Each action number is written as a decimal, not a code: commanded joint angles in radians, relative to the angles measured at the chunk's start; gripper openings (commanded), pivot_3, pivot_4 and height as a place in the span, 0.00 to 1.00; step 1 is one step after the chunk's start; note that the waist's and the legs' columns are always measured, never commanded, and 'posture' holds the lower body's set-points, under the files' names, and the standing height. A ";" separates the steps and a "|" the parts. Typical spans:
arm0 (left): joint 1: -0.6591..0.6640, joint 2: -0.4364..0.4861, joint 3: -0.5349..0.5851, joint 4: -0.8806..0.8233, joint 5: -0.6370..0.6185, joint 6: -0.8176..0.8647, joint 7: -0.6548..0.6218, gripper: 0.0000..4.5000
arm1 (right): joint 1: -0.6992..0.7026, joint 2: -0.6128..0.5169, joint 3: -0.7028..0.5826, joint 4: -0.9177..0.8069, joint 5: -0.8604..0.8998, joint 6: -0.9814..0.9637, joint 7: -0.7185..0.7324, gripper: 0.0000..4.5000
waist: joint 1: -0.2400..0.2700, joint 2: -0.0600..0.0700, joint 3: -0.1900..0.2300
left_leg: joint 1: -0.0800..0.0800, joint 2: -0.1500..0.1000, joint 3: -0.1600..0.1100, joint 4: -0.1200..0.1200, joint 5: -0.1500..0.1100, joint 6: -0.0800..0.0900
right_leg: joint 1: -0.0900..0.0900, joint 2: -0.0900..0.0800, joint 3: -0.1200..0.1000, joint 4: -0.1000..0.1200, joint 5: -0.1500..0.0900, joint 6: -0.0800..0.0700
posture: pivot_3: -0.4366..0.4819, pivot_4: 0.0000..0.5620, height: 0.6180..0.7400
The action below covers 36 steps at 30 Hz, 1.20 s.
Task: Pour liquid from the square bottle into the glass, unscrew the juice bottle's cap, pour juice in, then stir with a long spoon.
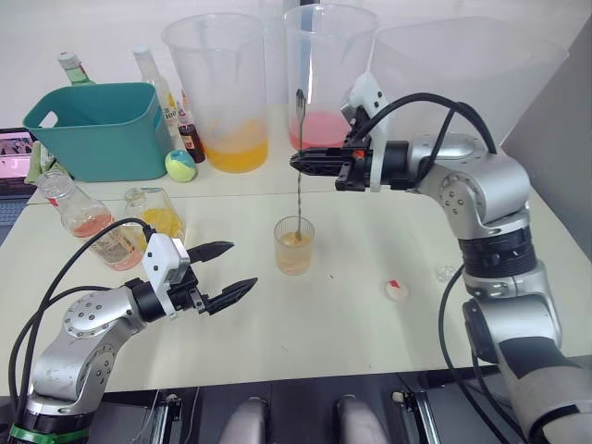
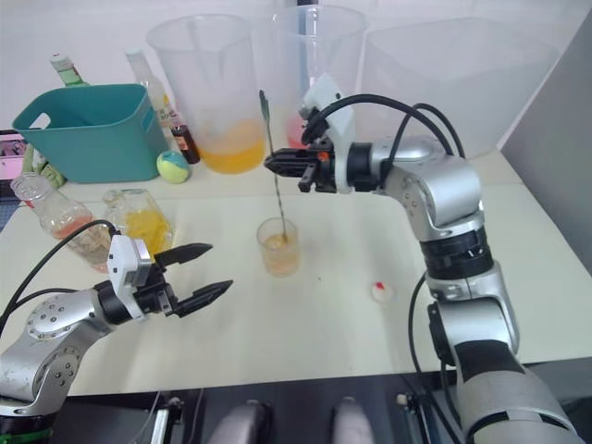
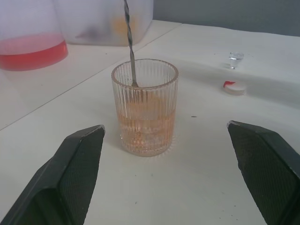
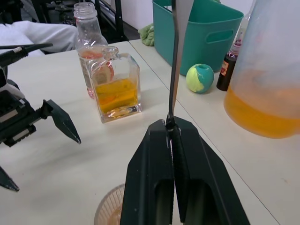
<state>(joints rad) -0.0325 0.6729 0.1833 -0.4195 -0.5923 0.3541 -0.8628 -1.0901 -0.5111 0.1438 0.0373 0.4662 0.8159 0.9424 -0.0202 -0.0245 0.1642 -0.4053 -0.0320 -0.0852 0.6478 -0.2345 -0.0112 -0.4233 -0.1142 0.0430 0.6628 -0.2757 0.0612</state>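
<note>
table (image 1: 388,342) | R hand (image 1: 298,163) clamped on long spoon (image 1: 299,190) (in glass (image 1: 294,246)) | L hand (image 1: 229,268) apart | labels unreadable

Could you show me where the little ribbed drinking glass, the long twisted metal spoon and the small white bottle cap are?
small clear ribbed glass (image 1: 294,248), left eye view, on its side wall.
long thin silver twisted spoon (image 1: 299,199), left eye view, on the stem below the claw.
small round white cap with a red mark (image 1: 397,289), left eye view, on its top.

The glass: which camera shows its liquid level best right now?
The left wrist view: the glass sits close and side-on, its pale orange liquid reaching about halfway up, the long spoon standing in it. Both eye views show it small, from above. The right wrist view catches just its rim under the right gripper.
</note>
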 commanded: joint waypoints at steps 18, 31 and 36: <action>0.001 0.008 0.030 -0.032 -0.012 0.008 0.008 0.99 | -0.032 0.074 -0.049 -0.051 0.041 0.012 -0.057 0.00 | -0.001 0.000 0.000 | 0.000 0.000 0.000 0.001 0.000 0.000 | 0.000 0.000 0.000 0.001 0.000 0.000 | 0.48 0.27 0.91; 0.003 0.005 0.036 -0.041 -0.013 0.014 0.015 0.99 | 0.002 -0.080 -0.014 -0.132 0.071 0.081 0.111 0.00 | -0.002 0.000 0.000 | 0.000 0.000 0.000 0.002 0.000 0.000 | 0.000 0.000 0.000 0.001 0.000 0.000 | 0.48 0.27 0.91; 0.008 0.003 0.037 -0.050 -0.016 0.019 0.023 0.99 | -0.009 0.001 -0.038 -0.121 0.095 0.100 0.040 0.00 | -0.006 0.000 0.000 | 0.000 0.001 0.000 0.002 0.000 0.000 | 0.000 0.001 0.000 0.001 0.000 0.000 | 0.48 0.27 0.91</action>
<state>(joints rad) -0.0281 0.6726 0.1969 -0.4258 -0.5927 0.3757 -0.8450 -1.0812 -0.5246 0.1417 -0.0718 0.5430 0.9213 1.0101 -0.0261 -0.0245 0.1641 -0.4050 -0.0313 -0.0854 0.6495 -0.2343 -0.0114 -0.4233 -0.1135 0.0430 0.6638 -0.2756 0.0610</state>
